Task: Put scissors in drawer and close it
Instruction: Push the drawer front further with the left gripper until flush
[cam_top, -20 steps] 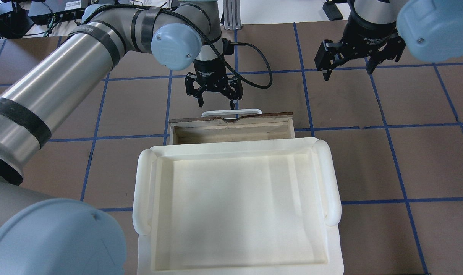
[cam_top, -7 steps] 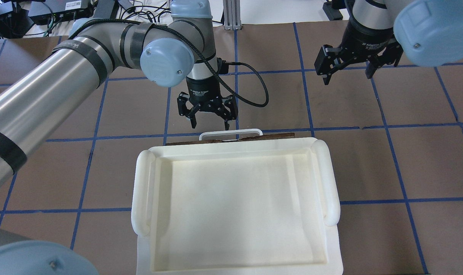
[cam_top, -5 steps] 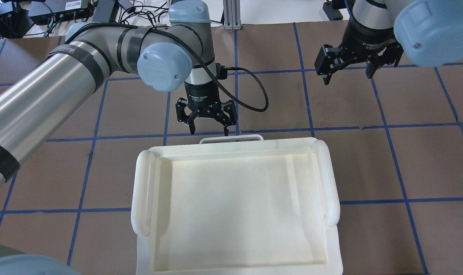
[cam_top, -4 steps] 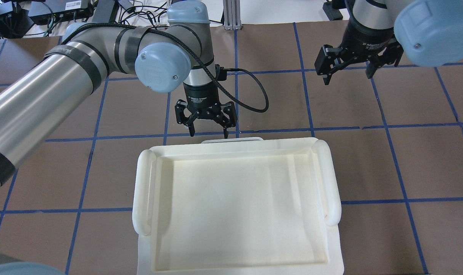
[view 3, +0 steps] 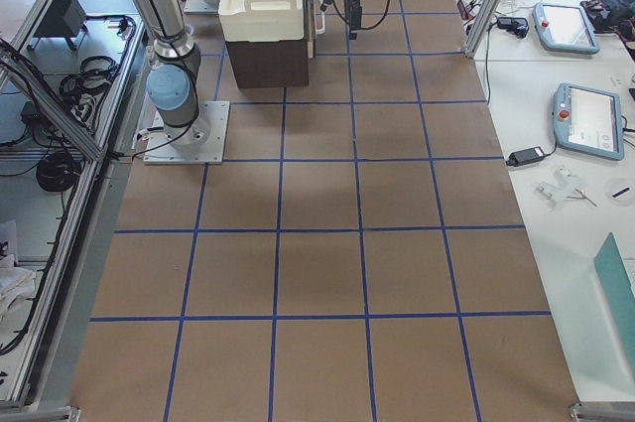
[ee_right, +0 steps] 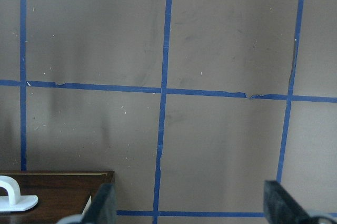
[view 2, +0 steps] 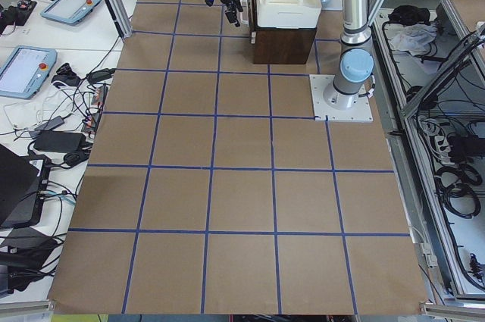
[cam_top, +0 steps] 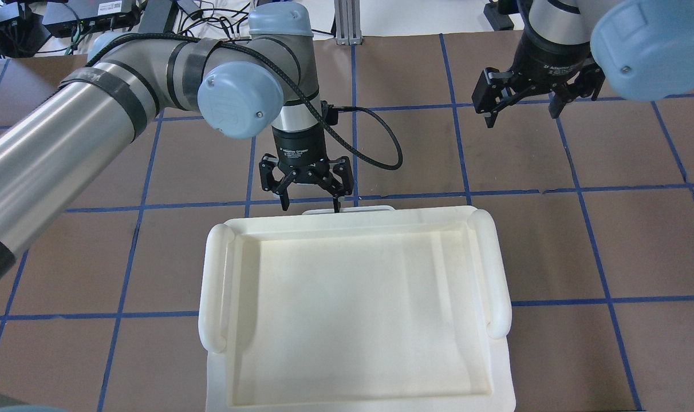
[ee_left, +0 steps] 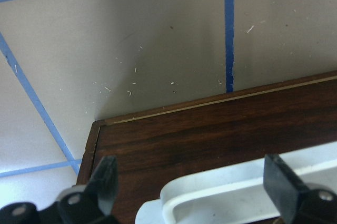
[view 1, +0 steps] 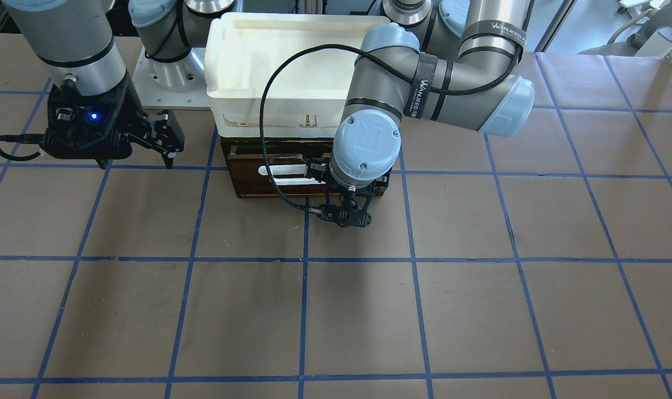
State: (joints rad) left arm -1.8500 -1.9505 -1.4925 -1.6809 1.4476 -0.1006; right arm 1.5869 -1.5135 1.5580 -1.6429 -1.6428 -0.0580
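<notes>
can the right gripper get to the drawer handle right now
Probably not cleanly: the open left gripper is right at the drawer handle, crowding it. The right gripper hangs open, off to the side.

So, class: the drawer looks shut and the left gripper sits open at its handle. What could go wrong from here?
1. The left gripper is open with a finger close to the handle. A sideways retreat could snag it and drag the drawer back out.
2. The scissors show in no view, so they may not be inside.
3. A further push could shift the tray resting above.
</notes>
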